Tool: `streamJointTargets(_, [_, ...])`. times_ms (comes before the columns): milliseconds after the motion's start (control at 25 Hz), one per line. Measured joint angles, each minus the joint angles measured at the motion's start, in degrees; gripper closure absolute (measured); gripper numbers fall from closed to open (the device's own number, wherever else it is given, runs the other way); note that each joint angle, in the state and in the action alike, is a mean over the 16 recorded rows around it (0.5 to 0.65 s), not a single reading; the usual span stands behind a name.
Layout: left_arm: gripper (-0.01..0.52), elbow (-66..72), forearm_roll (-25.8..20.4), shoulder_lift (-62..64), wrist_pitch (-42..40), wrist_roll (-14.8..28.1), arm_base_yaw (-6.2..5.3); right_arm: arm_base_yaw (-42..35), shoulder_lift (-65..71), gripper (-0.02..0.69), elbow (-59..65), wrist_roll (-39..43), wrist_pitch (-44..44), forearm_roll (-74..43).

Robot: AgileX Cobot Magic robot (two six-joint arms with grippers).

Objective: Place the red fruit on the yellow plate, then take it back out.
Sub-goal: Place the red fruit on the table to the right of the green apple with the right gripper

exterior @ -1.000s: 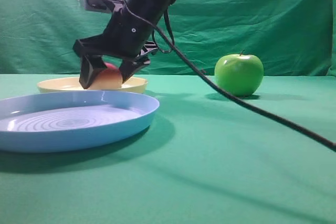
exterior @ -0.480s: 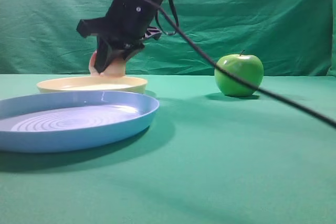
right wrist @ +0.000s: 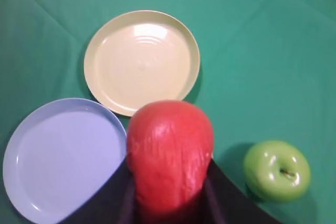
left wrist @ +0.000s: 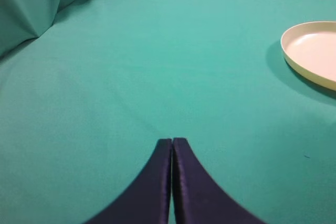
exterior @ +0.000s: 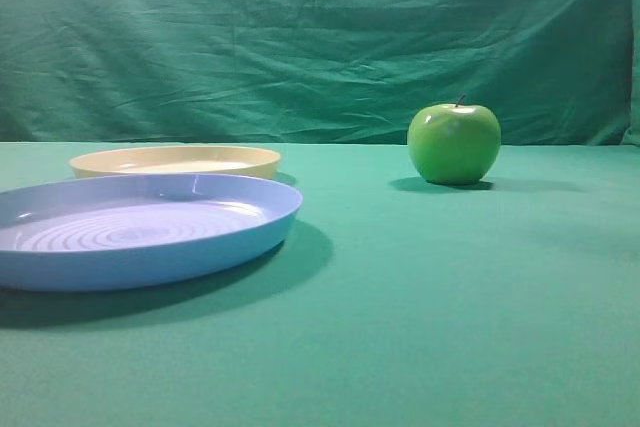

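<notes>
Overhead, right claw (right wrist: 170,203) grips the red fruit (right wrist: 169,153) above the yellow plate (right wrist: 142,61); left claw (left wrist: 172,182) closed.

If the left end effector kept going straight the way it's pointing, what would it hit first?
Probably only the green tablecloth. The shut left end effector points along bare cloth; the yellow plate sits well off to the right of that line. Depth is hard to judge.

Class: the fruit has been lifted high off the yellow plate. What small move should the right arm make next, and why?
Probably carry the red fruit sideways and lower it to bare cloth. The right gripper holds it high above the table; the yellow plate is empty, so only setting it down clear of the blue plate and green apple remains.
</notes>
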Motion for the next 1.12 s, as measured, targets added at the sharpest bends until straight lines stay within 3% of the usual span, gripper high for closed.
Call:
streamJointTargets(240, [0.514,0.0,0.0,0.0,0.0,0.0,0.0,-5.5,-12.7,0.48,17.8,1.2,-5.5,-0.9])
streamJointTargets(560, [0.514,0.0,0.0,0.0,0.0,0.0,0.0,-11.9,-24.1,0.48,45.7,1.1,-19.6,-0.1])
streamJointTargets(840, [0.514,0.0,0.0,0.0,0.0,-0.1,0.0,-13.3,-24.8,0.48,61.7,0.1,-32.6,0.6])
streamJointTargets(1120, [0.514,0.0,0.0,0.0,0.0,-0.1,0.0,-13.3,-19.2,0.466,67.4,-0.4,-41.2,0.9])
